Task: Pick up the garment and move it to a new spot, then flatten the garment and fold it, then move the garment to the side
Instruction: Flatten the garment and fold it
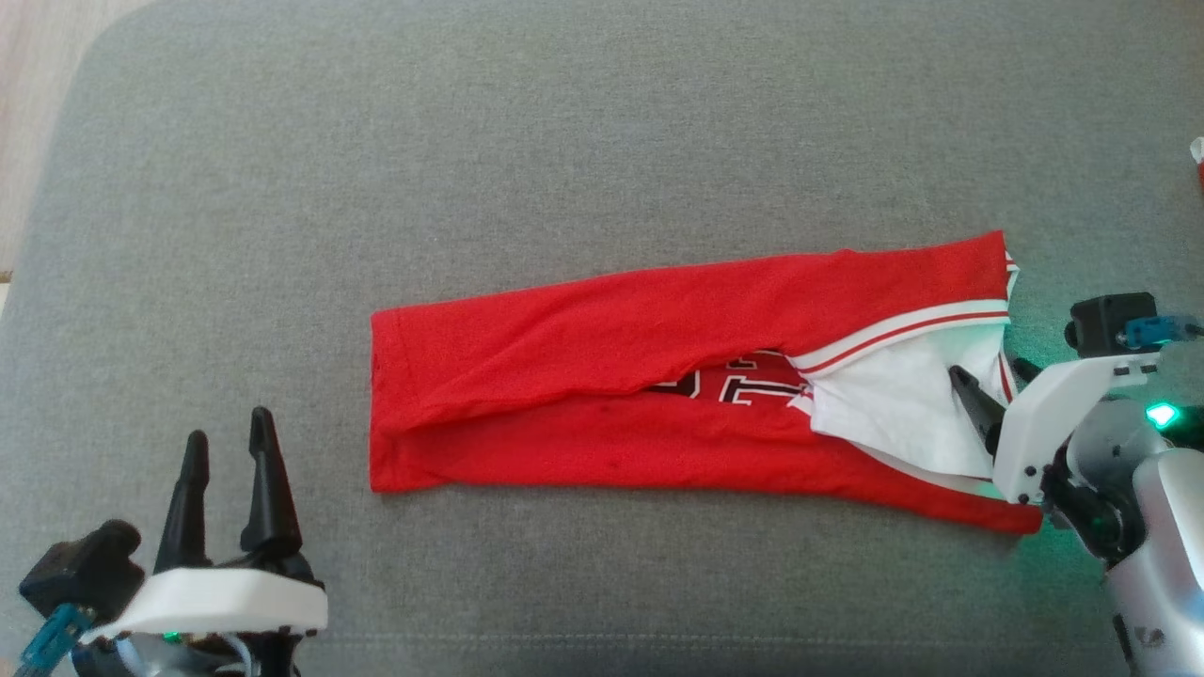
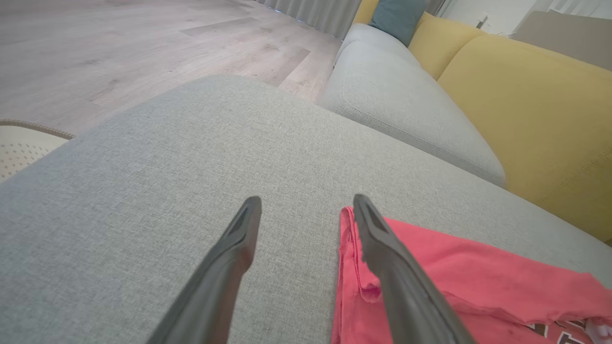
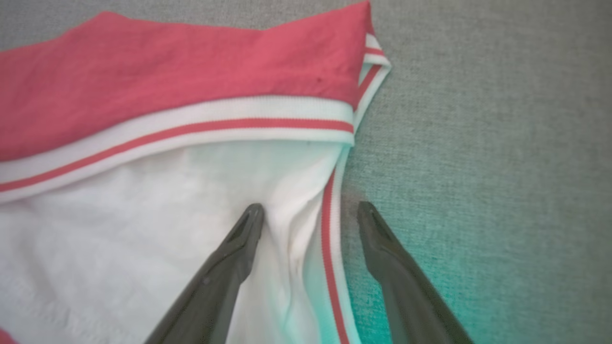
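Grey woven upholstery of a broad seat cushion (image 1: pixel 489 141) lies under everything. The right gripper (image 1: pixel 990 369) sits at the right end of the garment (image 1: pixel 583 338) with its two dark fingers spread wide and nothing pinched between them. In its wrist view one finger lies over the white inner fabric and the other over bare grey cloth, and the red-and-white striped trim (image 3: pixel 330 224) runs up between them. Whether either tip presses down cannot be told. A green glow from a light (image 1: pixel 1162 414) on that arm tints the cushion beside it.

The left gripper (image 1: pixel 229 425) is low at the left, fingers likewise spread and empty, near the garment's left hem but apart from it.

The garment is red and folded lengthwise into a long band across the cushion's middle and right. Black-and-white lettering (image 1: pixel 743 378) peeks out between its layers. Beyond the cushion, the left wrist view shows a wooden floor (image 2: pixel 143 38), another grey seat (image 2: pixel 397 91), yellow backrests (image 2: pixel 526 105) and a teal pillow (image 2: pixel 397 16).
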Robot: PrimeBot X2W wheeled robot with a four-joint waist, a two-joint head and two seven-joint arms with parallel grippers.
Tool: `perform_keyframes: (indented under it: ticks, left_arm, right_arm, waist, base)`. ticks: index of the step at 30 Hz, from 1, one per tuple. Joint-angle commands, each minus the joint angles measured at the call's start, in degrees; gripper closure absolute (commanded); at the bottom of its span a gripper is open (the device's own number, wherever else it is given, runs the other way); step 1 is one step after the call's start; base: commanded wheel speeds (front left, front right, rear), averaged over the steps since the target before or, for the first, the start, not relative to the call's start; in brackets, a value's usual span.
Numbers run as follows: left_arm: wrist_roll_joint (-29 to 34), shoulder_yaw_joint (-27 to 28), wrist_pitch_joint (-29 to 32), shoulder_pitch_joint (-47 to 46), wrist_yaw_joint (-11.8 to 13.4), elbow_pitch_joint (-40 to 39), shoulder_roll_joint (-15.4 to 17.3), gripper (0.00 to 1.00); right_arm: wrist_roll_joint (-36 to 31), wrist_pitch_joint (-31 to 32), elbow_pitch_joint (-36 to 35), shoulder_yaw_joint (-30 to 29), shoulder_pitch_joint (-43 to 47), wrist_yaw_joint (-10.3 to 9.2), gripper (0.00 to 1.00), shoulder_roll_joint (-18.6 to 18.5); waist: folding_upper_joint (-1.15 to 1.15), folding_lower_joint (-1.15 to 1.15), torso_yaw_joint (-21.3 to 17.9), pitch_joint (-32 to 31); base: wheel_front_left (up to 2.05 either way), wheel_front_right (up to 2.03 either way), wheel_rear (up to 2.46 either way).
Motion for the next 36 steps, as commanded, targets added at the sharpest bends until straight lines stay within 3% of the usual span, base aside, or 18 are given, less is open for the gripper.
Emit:
perform_keyframes:
  ticks: [1,2,3,4,5,9,18,27,36]
  left_arm:
    - [0.7,2.7,-0.7,-2.1,-0.4,-1.3,-0.1,0.0]
    - [0.8,3.0,-0.7,-2.1,-0.6,-1.2,-0.3,0.0]
    - [0.9,3.2,-0.7,-2.1,-0.7,-1.1,-0.4,0.0]
    - [1.1,3.4,-0.7,-2.0,-0.8,-1.1,-0.5,0.0]
    - [1.2,3.6,-0.7,-2.0,-0.9,-1.0,-0.6,0.0]
    - [1.9,4.3,-0.7,-2.1,-1.2,-1.0,-0.5,0.0]
    - [3.3,5.3,-0.7,-2.5,-1.0,-1.7,0.9,0.0]
    - [4.0,5.0,0.1,-2.8,-0.2,-3.4,1.7,0.0]
    - [4.3,4.4,0.6,-3.5,0.1,-3.8,2.0,0.0]
  right_arm:
    - [1.3,1.5,-0.7,1.6,0.3,-0.05,0.0,-0.7]
    - [1.8,2.1,-0.8,2.0,0.5,-0.05,0.0,-0.7]
    - [2.5,2.6,-1.0,2.4,0.7,-0.05,0.14,-0.6]
    - [3.0,3.0,-1.1,2.8,0.8,-0.05,0.44,-0.5]
    - [3.3,3.3,-1.3,3.2,0.9,-0.05,0.61,-0.5]
    - [3.3,2.5,-1.6,4.0,0.4,-0.05,1.0,-0.3]
    - [2.6,-3.2,-1.1,1.9,-3.0,-0.05,1.0,-0.1]
    - [1.5,-3.4,-5.0,-5.6,-4.0,-0.05,1.0,-5.5]
    - [2.1,-2.2,-11.4,-5.5,-2.8,-0.05,1.0,-3.9]
  waist:
    - [0.0,0.0,0.2,-0.1]
    - [0.0,0.0,0.2,-0.1]
    - [0.0,0.0,0.2,-0.1]
    - [0.0,0.0,0.1,0.0]
    - [0.0,0.0,0.1,0.0]
    - [0.0,0.0,-0.6,0.1]
    - [0.0,0.0,-3.8,0.1]
    - [0.0,0.0,-8.5,0.8]
    - [0.0,0.0,-10.1,1.0]
  base:
    - [0.0,0.0,0.0]
    - [0.0,0.0,0.0]
    - [0.0,0.0,0.0]
    - [0.0,0.0,0.0]
    - [0.0,0.0,0.0]
    - [0.0,0.0,0.0]
    - [0.0,0.0,0.0]
    - [0.0,0.0,0.0]
    - [0.0,0.0,0.0]
